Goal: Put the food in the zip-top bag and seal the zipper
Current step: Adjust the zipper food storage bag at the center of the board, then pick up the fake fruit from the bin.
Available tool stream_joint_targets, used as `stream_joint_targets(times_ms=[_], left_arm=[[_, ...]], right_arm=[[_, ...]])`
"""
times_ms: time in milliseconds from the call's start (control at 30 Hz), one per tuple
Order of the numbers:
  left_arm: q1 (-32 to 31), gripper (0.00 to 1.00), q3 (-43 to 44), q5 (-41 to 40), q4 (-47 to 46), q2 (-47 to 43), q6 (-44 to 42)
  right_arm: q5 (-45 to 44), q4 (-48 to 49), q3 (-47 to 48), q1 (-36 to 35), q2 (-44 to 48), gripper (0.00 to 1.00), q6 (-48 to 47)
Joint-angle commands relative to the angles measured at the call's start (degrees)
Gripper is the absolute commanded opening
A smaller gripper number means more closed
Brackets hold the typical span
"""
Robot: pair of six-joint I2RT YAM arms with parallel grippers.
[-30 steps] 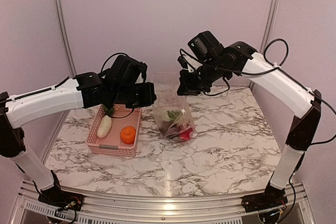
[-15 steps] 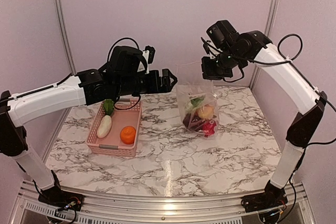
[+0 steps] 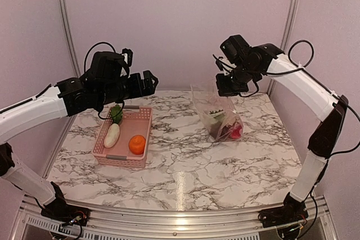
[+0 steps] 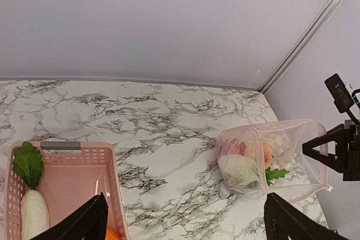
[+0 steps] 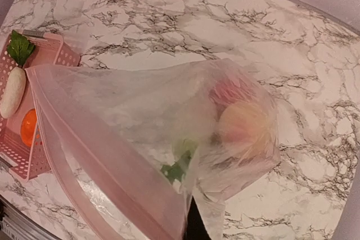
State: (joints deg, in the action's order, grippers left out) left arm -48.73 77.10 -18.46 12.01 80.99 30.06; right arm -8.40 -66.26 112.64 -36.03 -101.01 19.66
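The zip-top bag hangs from my right gripper, which is shut on its top edge, with the bag's bottom resting on the table. Through the clear plastic I see food: a red piece, a yellow-orange fruit and green leaves. The zipper runs as a pinkish strip along the mouth, and its two sides look apart. My left gripper hangs open and empty above the pink basket, well left of the bag. A white radish and an orange lie in the basket.
The pink basket stands on the left half of the marble table, long side running front to back. Bare marble separates it from the bag. The back wall and a metal corner post stand close behind the bag.
My left gripper opened, let go of the bag and drew back left over the basket. My right gripper carried the bag to the right, and it now hangs lower.
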Motion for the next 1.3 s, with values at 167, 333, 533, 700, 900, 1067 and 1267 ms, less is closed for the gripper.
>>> stream_joint_targets(times_ms=[167,333,533,700,900,1067,1267], left_arm=[[4.80,0.99,-2.56,-4.83,15.21,0.75,6.20],[6.10,0.99,-4.10,2.81,15.64,0.95,2.08],[6.21,0.99,-9.49,4.77,11.82,-1.27,0.22],[6.31,0.99,-3.12,-7.29,18.96,-1.13,1.43],[9.44,0.99,-0.13,-1.76,23.26,7.54,-4.86],[9.85,0.89,-7.70,-0.46,18.83,6.63,-5.64],[12.51,0.78,-8.91,8.23,19.58,10.12,0.41]], right_arm=[[7.79,6.66,-1.65,-4.19,-1.42,0.00,-0.49],[10.04,7.42,-2.77,-4.49,-1.09,0.00,-0.54],[10.95,8.29,-4.41,-4.76,0.08,0.00,-0.28],[11.08,8.17,-4.88,-4.76,0.75,0.00,-0.20],[11.57,9.30,-6.34,-4.93,1.22,0.00,0.22],[12.18,9.31,-5.61,-4.98,0.58,0.00,0.09],[12.36,8.43,-4.65,-4.93,-0.31,0.00,-0.67]])
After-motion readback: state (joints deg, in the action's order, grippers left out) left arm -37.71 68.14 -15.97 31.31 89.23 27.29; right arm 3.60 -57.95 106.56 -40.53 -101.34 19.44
